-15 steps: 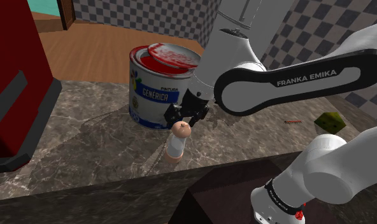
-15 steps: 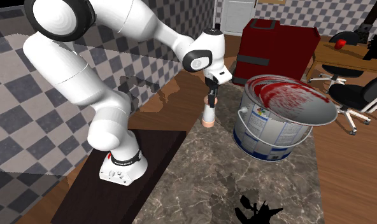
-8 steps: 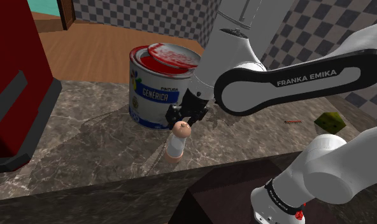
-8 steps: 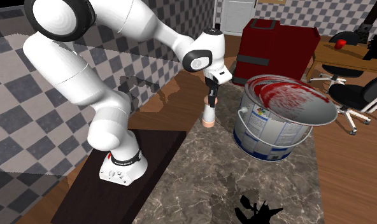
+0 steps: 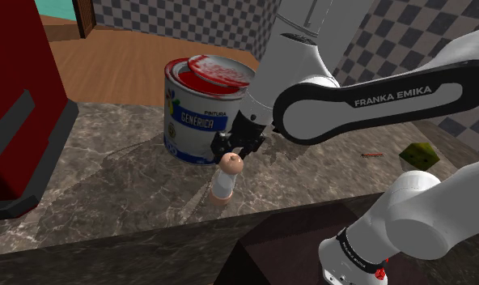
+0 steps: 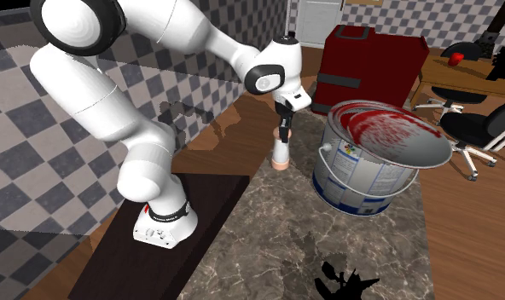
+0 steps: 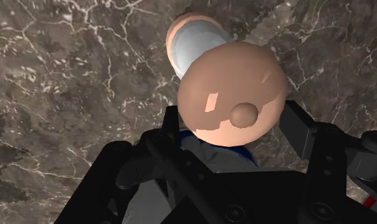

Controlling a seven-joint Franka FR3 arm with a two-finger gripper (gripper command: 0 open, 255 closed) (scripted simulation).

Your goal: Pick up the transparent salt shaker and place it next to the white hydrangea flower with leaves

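Item: salt shaker (image 5: 224, 180), pink cap, clear body, upright just beside the paint can (image 5: 199, 113). Held by: gripper (image 5: 232, 152), jaws closed on its cap, probably so it hangs plumb for carrying.

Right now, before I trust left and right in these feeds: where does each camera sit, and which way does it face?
Shoulder view: beside and behind the stand, looking down over the marble counter at the paint can; the arm and gripper show.
Second exterior view: at the counter's end opposite the red bin, looking along it; the whole arm shows.
Wrist view: on the hand, looking down past the fingers onto the capped salt shaker.
Both exterior views share the gripper clasping the salt shaker beside the paint can.
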